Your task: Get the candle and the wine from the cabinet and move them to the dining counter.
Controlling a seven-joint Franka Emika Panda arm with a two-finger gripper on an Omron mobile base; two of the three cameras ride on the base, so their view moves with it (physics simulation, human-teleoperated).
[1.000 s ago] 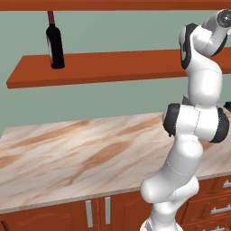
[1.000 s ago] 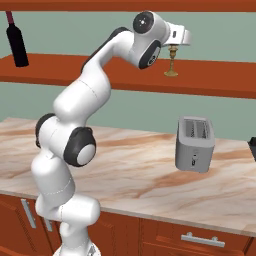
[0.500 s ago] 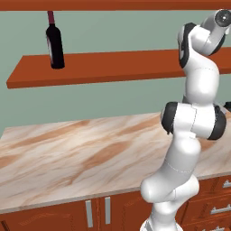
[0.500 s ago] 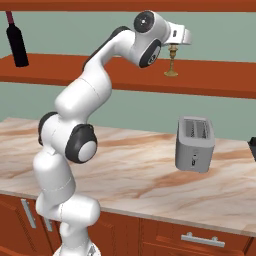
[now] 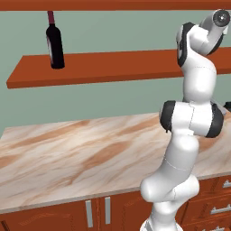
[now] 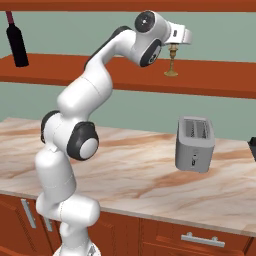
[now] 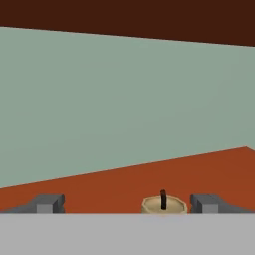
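Note:
The candle (image 6: pixel 171 61), a cream stick in a slim brass holder, stands on the cabinet's lower plank (image 6: pixel 220 84). My gripper (image 6: pixel 174 44) hovers right at its top. In the hand view the candle's wick and cream top (image 7: pixel 163 203) rise between my open gripper's (image 7: pixel 128 204) dark fingertips (image 7: pixel 48 203), nearer the right one, with nothing held. The wine (image 5: pixel 54 43), a dark bottle with a maroon neck, stands on the same plank (image 5: pixel 103 67) far to the left; the right base view has the wine (image 6: pixel 16 43) at its left edge. The dining counter is out of view.
A silver toaster (image 6: pixel 195 144) stands on the marbled wall counter (image 5: pixel 67 153) below the shelves. A second plank (image 5: pixel 113 4) runs close above the lower one. Red-brown doors and drawers with silver handles (image 6: pixel 202 239) sit under the counter.

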